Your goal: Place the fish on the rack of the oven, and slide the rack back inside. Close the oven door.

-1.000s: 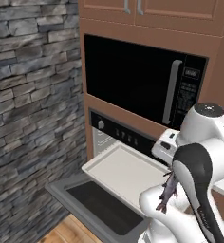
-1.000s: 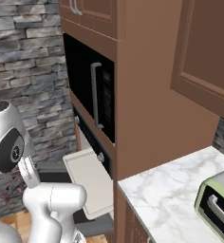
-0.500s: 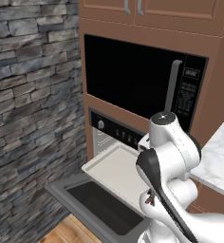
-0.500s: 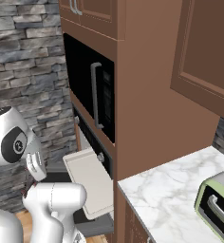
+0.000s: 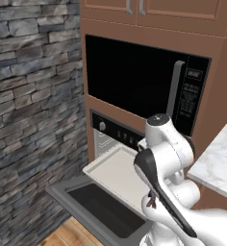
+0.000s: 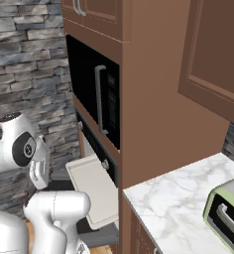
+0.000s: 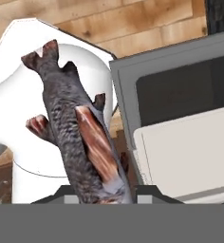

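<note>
A grey, mottled fish (image 7: 80, 137) with a reddish cut side hangs between the fingers of my gripper (image 7: 104, 192), which is shut on it. In the hand view it dangles over my own white arm, to the left of the oven door (image 7: 180, 85). That door (image 5: 101, 211) lies open and flat, dark grey with a black window. The pale rack (image 5: 115, 170) is pulled out over it and bare; the same rack (image 6: 94, 188) shows from the right, and its near corner (image 7: 190, 152) from the hand. A bit of the fish's tail (image 5: 151, 201) peeks from behind my arm. The oven (image 5: 118, 133) has a dark control strip.
A black microwave (image 5: 134, 77) with a vertical handle sits above the oven in brown cabinetry. A stone wall (image 5: 33, 96) stands to the left. A marble counter (image 6: 173, 208) with a green-and-grey toaster oven (image 6: 228, 213) lies to the right. Below is wood floor (image 7: 133, 23).
My arm has swung left, from the counter side to in front of the pulled-out rack, carrying the fish with it. The fish now sits mostly behind the arm in the left base view.
</note>
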